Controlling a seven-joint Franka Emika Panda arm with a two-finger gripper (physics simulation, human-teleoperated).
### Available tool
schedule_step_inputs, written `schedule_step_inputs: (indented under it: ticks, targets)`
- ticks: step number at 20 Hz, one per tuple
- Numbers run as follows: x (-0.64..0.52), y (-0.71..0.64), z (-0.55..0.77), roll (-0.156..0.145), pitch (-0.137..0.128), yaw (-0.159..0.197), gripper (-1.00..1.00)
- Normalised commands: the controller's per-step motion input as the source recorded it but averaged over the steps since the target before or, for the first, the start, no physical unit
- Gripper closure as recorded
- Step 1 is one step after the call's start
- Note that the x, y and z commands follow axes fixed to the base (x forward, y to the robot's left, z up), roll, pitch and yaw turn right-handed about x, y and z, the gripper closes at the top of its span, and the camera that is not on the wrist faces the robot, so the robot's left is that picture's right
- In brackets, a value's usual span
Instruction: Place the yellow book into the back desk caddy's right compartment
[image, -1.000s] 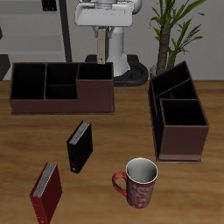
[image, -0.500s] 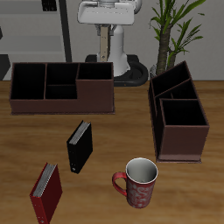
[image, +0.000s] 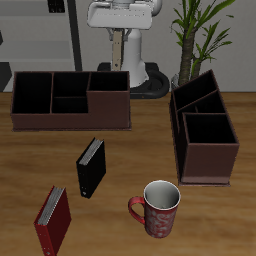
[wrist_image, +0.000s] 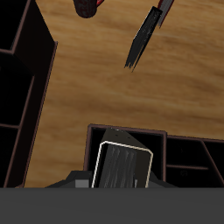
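A black book (image: 91, 167) is standing upright on the wooden table (image: 130, 150), near its middle. A red book (image: 52, 220) is standing closer to the front edge, well apart from it. A floral mug (image: 157, 208) with a red handle is sitting upright beside them. A multi-section caddy (image: 204, 135) with a slanted end is resting at the table's side. A potted plant (image: 198, 30) is rising behind it.

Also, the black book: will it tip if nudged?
Probably. The black book stands upright on a narrow edge with nothing beside it, so a side push would likely topple it. Its cover looks hard, so it should stay stiff when lifted.
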Motion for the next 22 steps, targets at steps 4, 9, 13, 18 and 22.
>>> schedule_step_inputs:
  ticks: [4, 9, 13, 18, 22]
  targets:
    - [0.07, -0.08, -0.16, -0.015, 0.035, -0.011, 1.00]
    - [0.05, -0.07, -0.18, -0.010, 0.028, -0.014, 1.00]
    - [0.01, 0.00, -0.23, 0.004, 0.048, -0.019, 1.00]
    - [-0.03, 0.05, -0.20, 0.025, 0.025, -0.012, 1.00]
    - [-0.04, 0.04, -0.22, 0.010, 0.028, -0.008, 1.00]
